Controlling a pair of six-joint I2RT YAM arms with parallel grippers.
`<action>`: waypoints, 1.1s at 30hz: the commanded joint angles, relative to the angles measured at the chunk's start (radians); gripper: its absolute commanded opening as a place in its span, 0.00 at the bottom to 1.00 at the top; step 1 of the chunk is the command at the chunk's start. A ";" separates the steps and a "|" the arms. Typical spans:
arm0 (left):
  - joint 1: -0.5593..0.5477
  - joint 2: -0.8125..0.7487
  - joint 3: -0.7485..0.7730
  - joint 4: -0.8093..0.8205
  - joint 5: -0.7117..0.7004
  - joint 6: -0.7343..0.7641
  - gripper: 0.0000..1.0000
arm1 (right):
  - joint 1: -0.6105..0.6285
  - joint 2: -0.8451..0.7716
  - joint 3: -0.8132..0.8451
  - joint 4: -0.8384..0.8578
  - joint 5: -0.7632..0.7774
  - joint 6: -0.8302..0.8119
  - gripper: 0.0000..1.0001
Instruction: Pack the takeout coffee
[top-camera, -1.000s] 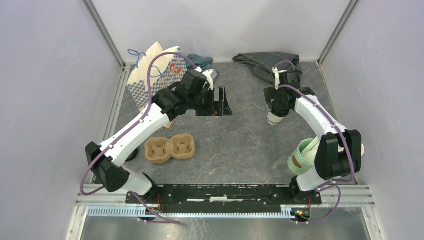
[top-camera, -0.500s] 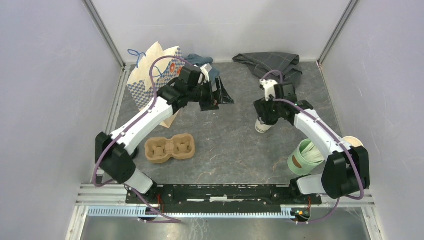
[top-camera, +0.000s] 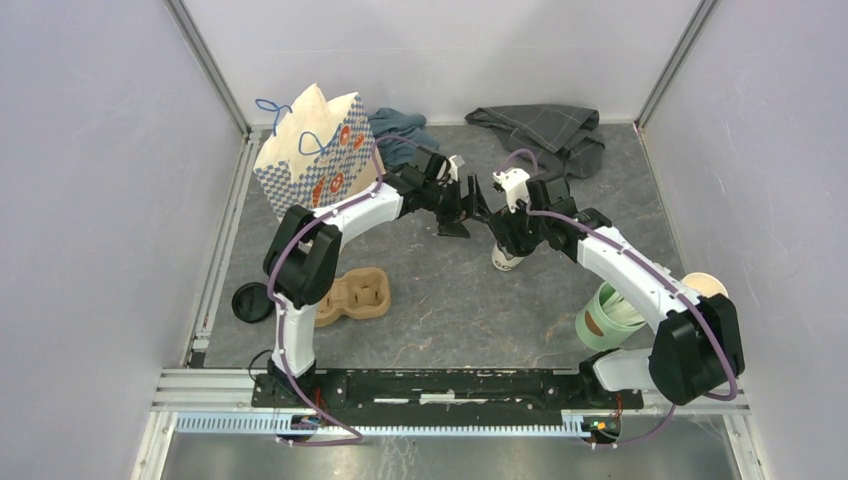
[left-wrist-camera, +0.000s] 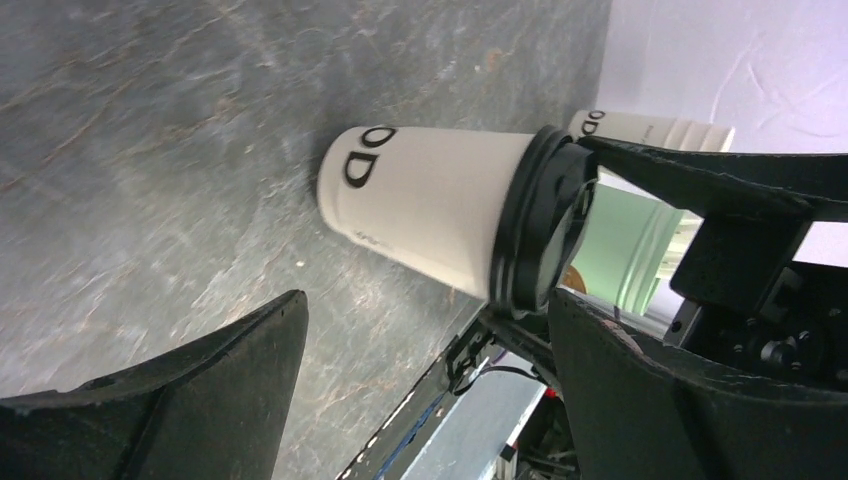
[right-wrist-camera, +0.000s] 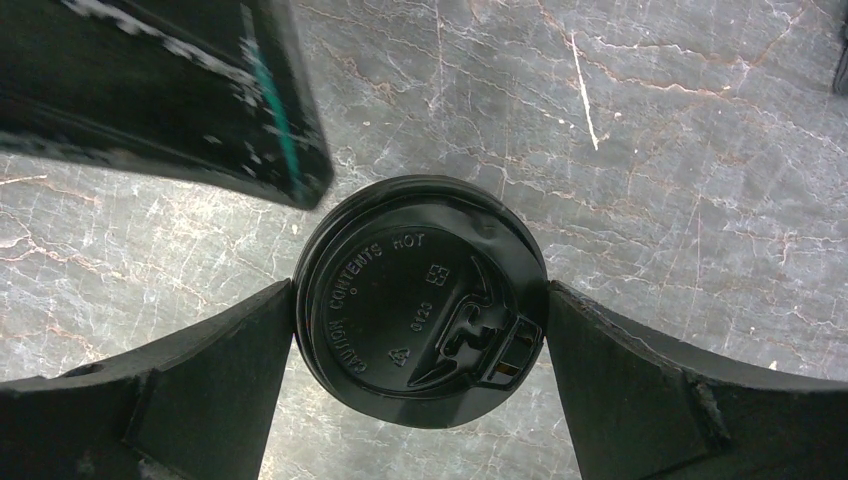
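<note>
The takeout coffee (top-camera: 505, 257), a small white paper cup with a black lid, stands upright near the table's middle. My right gripper (top-camera: 512, 232) comes down from above and is open around its lid; in the right wrist view the two fingers (right-wrist-camera: 200, 380) touch the rim of the lid (right-wrist-camera: 420, 300) from both sides. My left gripper (top-camera: 468, 210) is open and empty just left of the cup. In the left wrist view the cup (left-wrist-camera: 430, 210) lies ahead of the spread jaws, apart from them. I cannot tell whether the cup's base touches the table.
A checked paper bag (top-camera: 312, 155) stands at the back left. A brown cardboard cup carrier (top-camera: 352, 296) and a loose black lid (top-camera: 250, 301) lie at the front left. A mint-green cup (top-camera: 608, 316) and a lidless white cup (top-camera: 706, 287) stand at the right. Cloths (top-camera: 545, 128) lie at the back.
My right gripper has moved the coffee leftward and nearer, toward the table's middle. My left arm has swung right, away from the paper bag, to beside the cup.
</note>
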 joint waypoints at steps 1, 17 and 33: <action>-0.018 0.037 0.072 0.137 0.093 -0.041 0.96 | 0.011 -0.019 0.005 0.040 -0.009 -0.016 0.98; -0.069 0.142 0.092 -0.030 -0.055 0.101 0.84 | 0.027 -0.011 0.082 -0.018 0.039 -0.007 0.98; -0.080 0.047 0.094 -0.023 -0.020 0.121 0.92 | 0.030 -0.072 0.144 -0.186 0.074 0.121 0.98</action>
